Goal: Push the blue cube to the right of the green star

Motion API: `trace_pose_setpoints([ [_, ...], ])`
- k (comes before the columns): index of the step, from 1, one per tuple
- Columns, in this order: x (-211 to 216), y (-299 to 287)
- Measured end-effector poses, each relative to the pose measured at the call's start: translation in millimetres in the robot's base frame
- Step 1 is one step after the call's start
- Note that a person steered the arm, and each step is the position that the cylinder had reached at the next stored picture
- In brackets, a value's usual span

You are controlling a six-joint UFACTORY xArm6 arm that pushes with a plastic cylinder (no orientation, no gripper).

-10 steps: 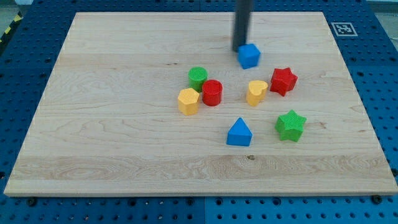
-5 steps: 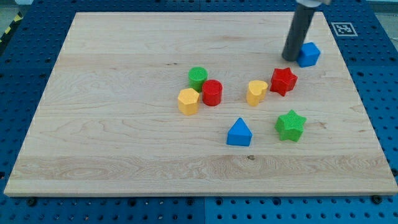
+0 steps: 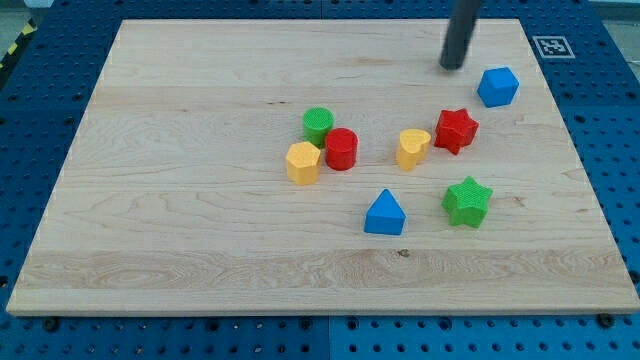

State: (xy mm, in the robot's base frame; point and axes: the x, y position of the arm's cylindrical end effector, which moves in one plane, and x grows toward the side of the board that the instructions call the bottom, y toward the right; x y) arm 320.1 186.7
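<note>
The blue cube [image 3: 498, 87] sits near the board's right edge, toward the view's top. The green star [image 3: 467, 201] lies below it, at the lower right of the block group. My tip [image 3: 453, 66] is up and to the left of the blue cube, a short gap away, not touching it. The rod rises out of the view's top.
A red star [image 3: 456, 130] and a yellow block [image 3: 411, 148] lie between the cube and the green star. A blue triangular block [image 3: 385, 213] is left of the green star. A green cylinder [image 3: 318, 125], red cylinder [image 3: 341, 149] and yellow block [image 3: 302, 163] cluster mid-board.
The blue cube was pushed right from the top middle to near the right edge. My tip then drew back up and to the left, off the cube.
</note>
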Motion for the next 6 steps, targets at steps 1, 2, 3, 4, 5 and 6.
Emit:
trace_pose_setpoints([
  [1, 100, 18],
  [2, 62, -27],
  [3, -16, -98],
  [4, -77, -79],
  [5, -57, 20],
  [6, 27, 44],
])
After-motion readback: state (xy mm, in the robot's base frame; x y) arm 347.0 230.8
